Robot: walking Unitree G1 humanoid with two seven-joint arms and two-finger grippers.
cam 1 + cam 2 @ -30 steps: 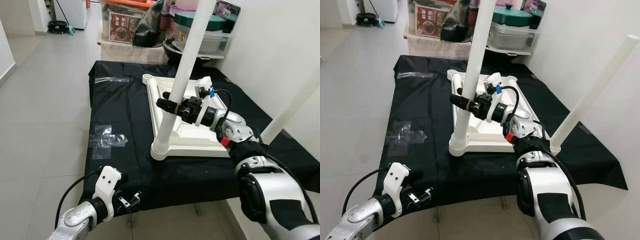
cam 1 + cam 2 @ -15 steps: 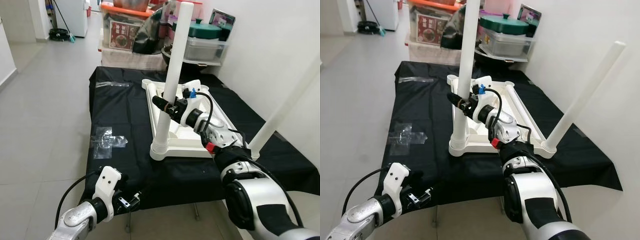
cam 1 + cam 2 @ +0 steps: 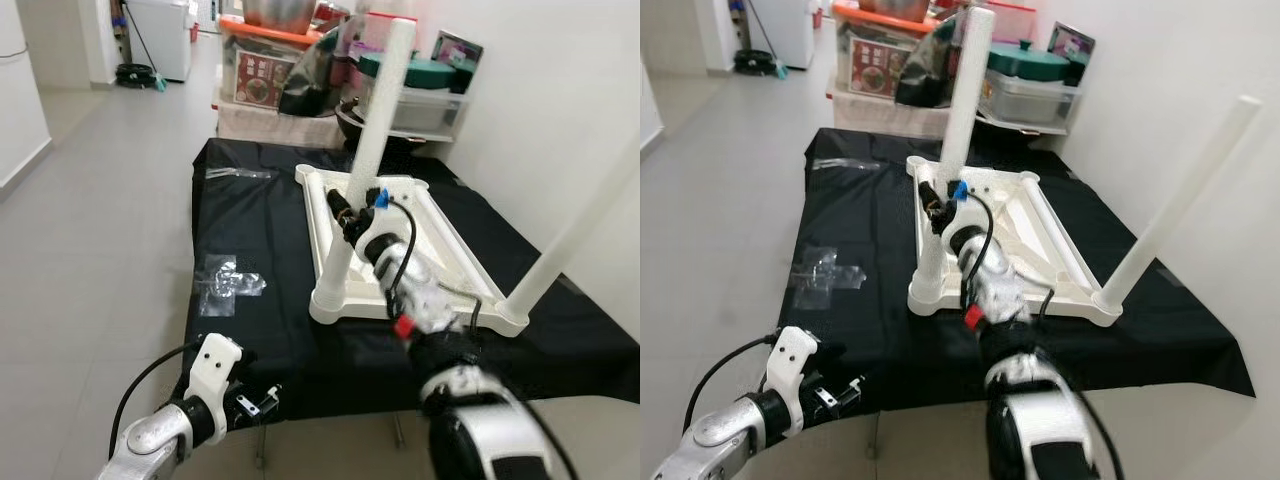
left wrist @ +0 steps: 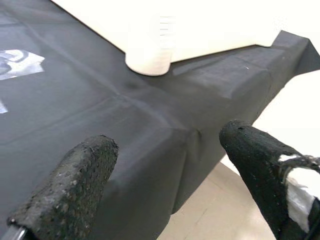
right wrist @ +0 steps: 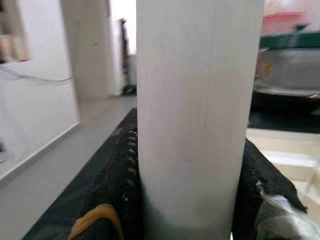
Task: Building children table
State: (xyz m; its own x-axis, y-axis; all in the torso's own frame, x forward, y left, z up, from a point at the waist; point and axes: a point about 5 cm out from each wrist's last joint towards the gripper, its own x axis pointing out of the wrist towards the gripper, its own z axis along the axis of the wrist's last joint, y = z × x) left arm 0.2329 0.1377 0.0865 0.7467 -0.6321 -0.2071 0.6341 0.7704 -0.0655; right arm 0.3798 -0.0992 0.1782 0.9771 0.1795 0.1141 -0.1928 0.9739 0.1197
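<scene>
Since a second ago my head camera is pulling back and up, so the whole top of the near leg [image 3: 372, 150] is now showing; the leg itself is standing straighter in its corner socket. My right gripper [image 3: 347, 210] is clamping that leg low down, fingers [image 5: 112, 195] pressing both sides of the white tube. The upturned white tabletop [image 3: 425, 235] is lying on the black cloth [image 3: 255, 250], with a second leg [image 3: 1175, 205] standing at its near right corner. My left gripper [image 4: 165, 165] is hanging spread wide and empty over the cloth's front edge.

I am thinking the risk is a cross-seated leg: if I am turning or pushing it while it is leaning, the ribbed collar may jam, or the light tabletop may be sliding on the cloth with nothing bracing it. Letting go too early could be letting the leg topple.

As for writing, a red box [image 3: 262, 78] in the clutter behind is carrying a printed label, but I am not managing to read it.
</scene>
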